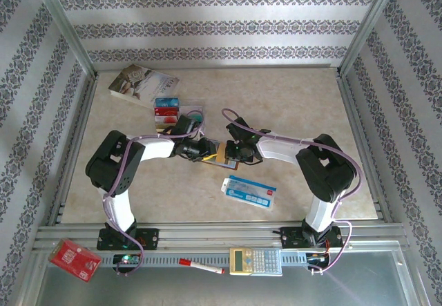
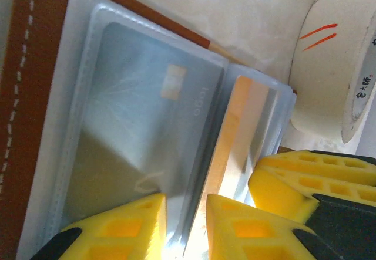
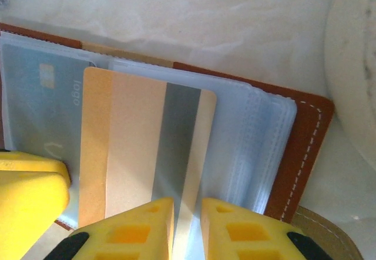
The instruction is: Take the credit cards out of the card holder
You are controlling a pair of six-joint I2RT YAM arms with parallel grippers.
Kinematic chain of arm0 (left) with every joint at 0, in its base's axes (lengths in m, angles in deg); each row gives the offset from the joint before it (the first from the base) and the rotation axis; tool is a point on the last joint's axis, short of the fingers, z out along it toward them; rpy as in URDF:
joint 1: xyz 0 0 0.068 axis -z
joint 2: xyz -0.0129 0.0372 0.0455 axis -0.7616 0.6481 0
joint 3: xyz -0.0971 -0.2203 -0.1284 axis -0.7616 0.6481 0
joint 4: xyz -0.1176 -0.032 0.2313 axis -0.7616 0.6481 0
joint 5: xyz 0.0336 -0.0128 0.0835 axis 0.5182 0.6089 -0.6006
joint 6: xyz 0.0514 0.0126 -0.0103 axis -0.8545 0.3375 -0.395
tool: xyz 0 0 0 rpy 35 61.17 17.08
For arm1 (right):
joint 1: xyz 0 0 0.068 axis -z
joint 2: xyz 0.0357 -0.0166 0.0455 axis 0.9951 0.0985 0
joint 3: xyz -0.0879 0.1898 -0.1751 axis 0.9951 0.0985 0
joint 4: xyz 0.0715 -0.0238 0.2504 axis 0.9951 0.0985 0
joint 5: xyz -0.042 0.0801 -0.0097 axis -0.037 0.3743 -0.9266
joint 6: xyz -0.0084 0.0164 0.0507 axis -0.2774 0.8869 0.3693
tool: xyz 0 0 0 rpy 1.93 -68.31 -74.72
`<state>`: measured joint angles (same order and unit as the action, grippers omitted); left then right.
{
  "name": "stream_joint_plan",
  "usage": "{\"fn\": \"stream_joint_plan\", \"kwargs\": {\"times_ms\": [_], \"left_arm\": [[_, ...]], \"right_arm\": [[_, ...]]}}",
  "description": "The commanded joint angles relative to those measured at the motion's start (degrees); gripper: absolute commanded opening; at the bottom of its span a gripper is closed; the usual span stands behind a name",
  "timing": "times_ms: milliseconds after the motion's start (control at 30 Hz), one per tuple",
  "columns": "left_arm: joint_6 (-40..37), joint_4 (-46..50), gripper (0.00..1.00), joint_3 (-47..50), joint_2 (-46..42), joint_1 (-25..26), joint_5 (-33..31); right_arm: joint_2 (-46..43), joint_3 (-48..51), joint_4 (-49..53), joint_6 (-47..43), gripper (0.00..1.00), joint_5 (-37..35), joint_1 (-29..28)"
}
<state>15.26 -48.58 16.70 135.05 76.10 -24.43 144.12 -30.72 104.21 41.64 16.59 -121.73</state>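
Note:
The reddish-brown card holder point(image 1: 222, 157) lies open mid-table, its leather cover point(image 2: 35, 95) point(image 3: 308, 142) under clear sleeves. My left gripper point(image 2: 185, 204) point(image 1: 207, 150) is part open at the sleeves' edge. A grey-blue credit card point(image 2: 147, 107) point(image 3: 35, 107) sits inside the sleeve beside it. My right gripper point(image 3: 188, 207) point(image 1: 232, 153) is shut on the near edge of a gold credit card point(image 3: 135, 148) with a grey stripe, which lies over the sleeves. The gold credit card point(image 2: 232, 137) shows nearly edge-on in the left wrist view. Several credit cards point(image 1: 166, 110) stand in a clear plastic case on the table behind the left gripper.
A white tape roll point(image 2: 335, 66) point(image 3: 352, 66) stands right beside the holder. A paperback book point(image 1: 141, 83) lies at the back left. A blue-and-white packet point(image 1: 248, 190) lies near the front. On the front rail are a red packet point(image 1: 74, 259), a marker point(image 1: 200, 266) and a calculator point(image 1: 255, 261).

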Motion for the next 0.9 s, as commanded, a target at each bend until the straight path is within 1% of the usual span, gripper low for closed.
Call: {"fn": "stream_joint_plan", "kwargs": {"times_ms": [0,167,500,600,700,867], "left_arm": [[-0.4,-0.2,0.26,-1.4,1.1,-0.5,1.6],[-0.8,-0.6,0.26,-2.1,2.5,-0.6,4.7],[-1.2,-1.4,0.25,-2.7,2.6,-0.9,5.9],[-1.8,-1.1,0.21,-2.8,2.1,-1.2,5.8],[-2.8,-0.7,0.15,-2.5,0.8,-2.0,5.1],[-3.3,-0.7,0.04,-2.4,-0.5,-3.0,6.4]], "right_arm": [[2.3,-0.4,1.9,-0.3,0.23,0.3,-0.3],[3.2,-0.5,2.0,-0.5,0.23,0.5,-0.3],[4.3,-1.1,3.7,-1.0,0.23,0.2,0.2],[3.9,-1.0,4.1,-1.7,0.23,0.0,0.5],[3.6,-0.6,4.3,-2.5,0.23,-0.5,1.0],[2.3,0.8,3.3,-2.4,0.23,-1.2,1.8]]}}
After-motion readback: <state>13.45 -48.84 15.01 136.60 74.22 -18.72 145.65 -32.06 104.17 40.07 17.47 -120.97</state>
